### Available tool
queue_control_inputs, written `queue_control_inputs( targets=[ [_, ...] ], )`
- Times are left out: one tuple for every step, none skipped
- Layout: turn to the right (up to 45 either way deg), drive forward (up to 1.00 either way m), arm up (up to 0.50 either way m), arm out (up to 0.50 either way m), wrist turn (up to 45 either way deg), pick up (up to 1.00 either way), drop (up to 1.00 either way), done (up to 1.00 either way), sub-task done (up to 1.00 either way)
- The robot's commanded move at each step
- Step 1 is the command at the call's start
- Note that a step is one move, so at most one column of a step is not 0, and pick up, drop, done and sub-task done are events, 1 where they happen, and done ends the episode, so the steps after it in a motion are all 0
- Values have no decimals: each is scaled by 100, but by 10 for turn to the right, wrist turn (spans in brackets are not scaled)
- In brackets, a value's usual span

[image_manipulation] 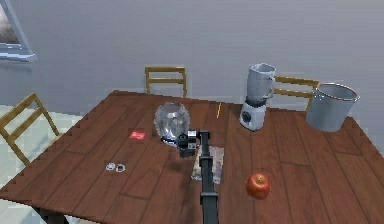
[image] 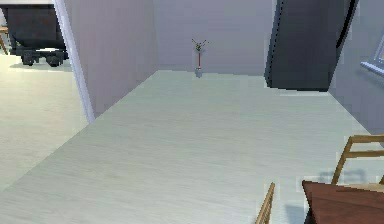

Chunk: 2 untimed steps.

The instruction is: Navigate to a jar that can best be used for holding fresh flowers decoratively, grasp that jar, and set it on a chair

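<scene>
A: Arm [image_manipulation: 208, 186] rising over the dark wooden worktop [image_manipulation: 90, 150], chairs [image_manipulation: 165, 78] around. End effector [image_manipulation: 186, 141]?
B: By the clear glass jar [image_manipulation: 170, 118] mid-worktop; cannot tell whether gripping it. Pale floor [image: 190, 130], grey walls [image_manipulation: 120, 40] beyond.

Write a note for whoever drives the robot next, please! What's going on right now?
Jaws: at the far end of the arm, by the round glass jar; cannot tell whether they hold anything.
Jar: on the wooden table.
Chair: at the table's far side, beyond the jar.
Done: robot is at the jar.
Left: make sure of the grasp, lift the jar, set it on a chair.
</scene>
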Motion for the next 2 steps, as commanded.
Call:
queue_control_inputs(
  targets=[
    [0,0,0,0,0,100,0,0,0],
    [0,0,10,0,0,0,0,0,0]
  ],
)
